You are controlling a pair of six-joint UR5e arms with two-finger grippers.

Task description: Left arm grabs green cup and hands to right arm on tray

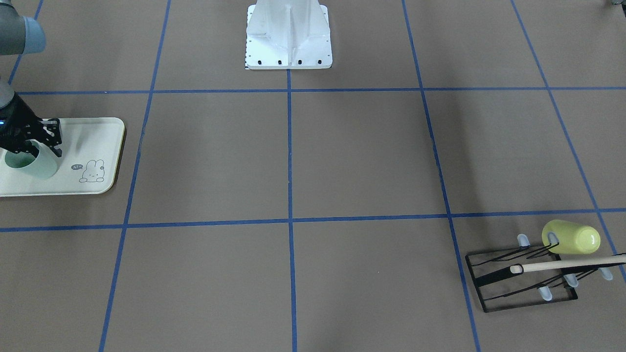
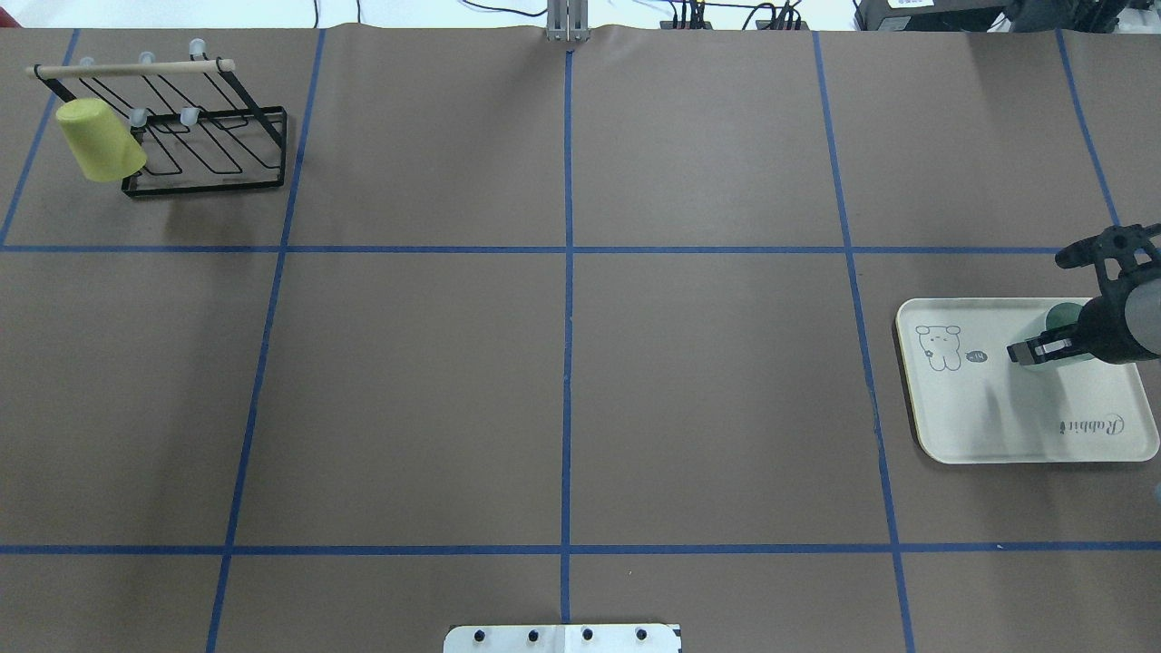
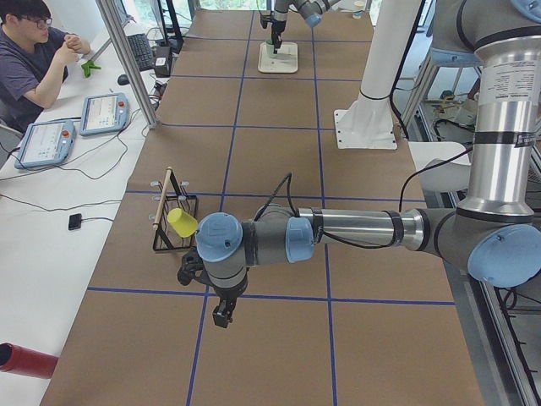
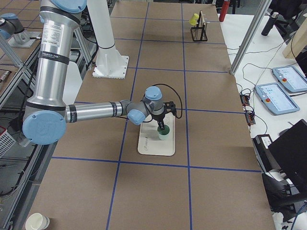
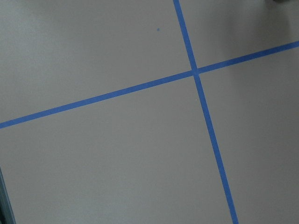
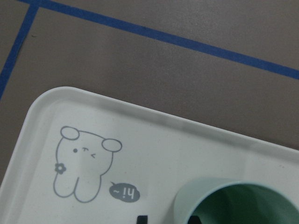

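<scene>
The right claw (image 1: 33,144) is down at the green cup (image 1: 45,167), which stands upright and mouth up on the tray (image 1: 100,134). One black finger (image 1: 55,143) sits just outside the cup's wall, near the rim. The claw is opening and letting the cup go. The tray's bunny drawing (image 1: 93,171) lies near the claw, just past the cup.

The left claw (image 3: 221,315) hangs tips-down over the brown table (image 1: 293,156), well apart from the right claw and the cup. It shows only in the side view, so I cannot tell how far it is open. Near it stands a black wire rack (image 3: 165,230) carrying a yellow-green cup (image 3: 181,222).
</scene>
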